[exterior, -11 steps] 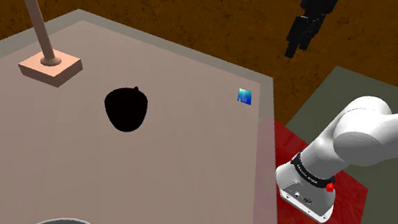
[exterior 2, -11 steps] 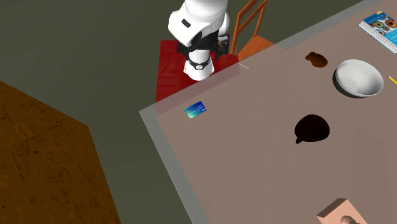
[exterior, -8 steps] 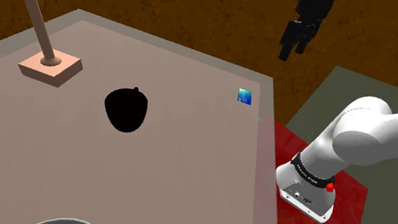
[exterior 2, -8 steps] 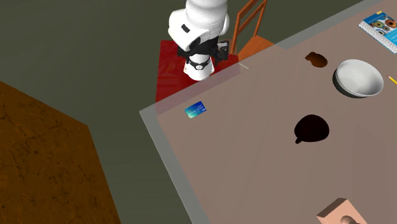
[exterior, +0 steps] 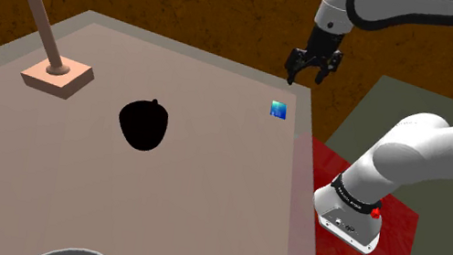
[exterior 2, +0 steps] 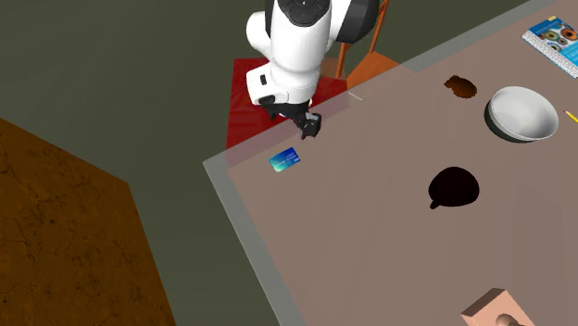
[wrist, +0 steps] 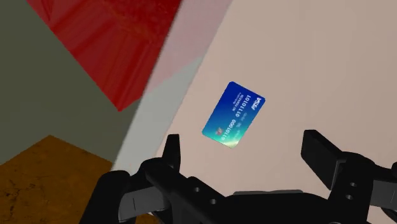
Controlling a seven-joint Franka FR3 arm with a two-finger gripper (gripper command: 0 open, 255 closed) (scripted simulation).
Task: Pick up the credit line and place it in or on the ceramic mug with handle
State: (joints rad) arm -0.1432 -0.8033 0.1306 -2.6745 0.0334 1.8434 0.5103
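- A blue bank card (exterior: 278, 110) (exterior 2: 285, 159) (wrist: 233, 114) lies flat on the pale table (exterior: 204, 202) (exterior 2: 370, 241), close to the corner nearest the robot's stand.
- The black gripper (exterior: 304, 76) (exterior 2: 310, 130) (wrist: 243, 143) hangs above the card, fingers spread wide and clasping nothing; in the wrist view the card sits between and beyond the two fingertips, untouched.
- A black mug (exterior: 144, 124) (exterior 2: 455, 187), its small handle showing, stands well apart from the card toward the table's middle.
- A pinkish block with a pole (exterior: 58, 76) and a white bowl (exterior 2: 521, 113) sit farther off.
- A red mat (exterior 2: 243, 102) lies on the floor under the stand.
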